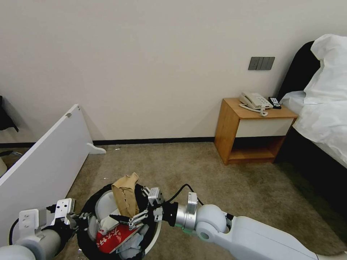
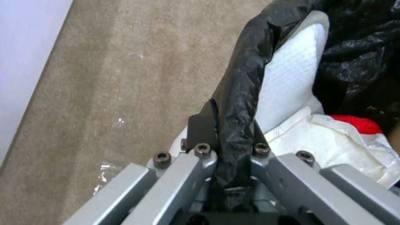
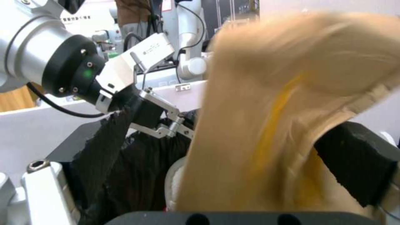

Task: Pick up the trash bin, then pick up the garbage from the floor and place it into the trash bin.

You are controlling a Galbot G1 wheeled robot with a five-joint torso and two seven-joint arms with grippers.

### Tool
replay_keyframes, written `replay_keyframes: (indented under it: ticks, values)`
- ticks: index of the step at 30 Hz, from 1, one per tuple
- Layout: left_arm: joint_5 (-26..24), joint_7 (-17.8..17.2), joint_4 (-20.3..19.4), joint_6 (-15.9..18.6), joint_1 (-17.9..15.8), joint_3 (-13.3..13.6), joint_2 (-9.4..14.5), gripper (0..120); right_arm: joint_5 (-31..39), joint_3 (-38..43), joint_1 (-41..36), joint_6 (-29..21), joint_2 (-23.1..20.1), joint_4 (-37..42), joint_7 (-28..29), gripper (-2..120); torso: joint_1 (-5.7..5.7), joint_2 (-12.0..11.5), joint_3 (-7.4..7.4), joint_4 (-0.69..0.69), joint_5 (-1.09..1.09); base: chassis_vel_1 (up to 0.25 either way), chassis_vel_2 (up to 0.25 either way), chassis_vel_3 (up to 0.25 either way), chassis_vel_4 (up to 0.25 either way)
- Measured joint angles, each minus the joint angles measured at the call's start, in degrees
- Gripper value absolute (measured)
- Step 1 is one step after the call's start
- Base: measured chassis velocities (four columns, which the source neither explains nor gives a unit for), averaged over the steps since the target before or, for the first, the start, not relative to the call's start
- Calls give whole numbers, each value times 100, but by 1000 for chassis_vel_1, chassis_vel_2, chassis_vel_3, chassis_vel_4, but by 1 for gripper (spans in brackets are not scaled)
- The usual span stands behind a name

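The trash bin (image 1: 156, 233) hangs low at the front left, its black bag folded over the rim (image 2: 242, 78). It holds a white slipper (image 1: 105, 204), a red snack packet (image 1: 114, 236) and white tissues (image 2: 333, 140). My left gripper (image 1: 81, 216) is shut on the bin's left rim, pinching the bag (image 2: 227, 125). My right gripper (image 1: 132, 206) reaches over the bin from the right and is open. The crumpled brown paper bag (image 1: 124, 195) stands upright between its spread fingers (image 3: 354, 165), its lower end in the bin.
A white board (image 1: 43, 162) leans at the left. A wooden nightstand (image 1: 249, 133) with a phone (image 1: 255, 101) stands at the wall, with a bed (image 1: 321, 119) to its right. Open beige carpet (image 1: 202, 173) lies ahead. A scrap of clear plastic (image 2: 104, 175) lies below the bin.
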Motion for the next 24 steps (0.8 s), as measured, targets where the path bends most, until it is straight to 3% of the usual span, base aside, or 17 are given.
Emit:
replay_keyframes:
  ticks: [24]
  values:
    - [-344, -127, -15, 0, -178, -138, -55, 1, 243, -25, 175, -168, -376, 472, 28, 100, 0, 0, 0, 0, 0, 0, 0, 0, 0]
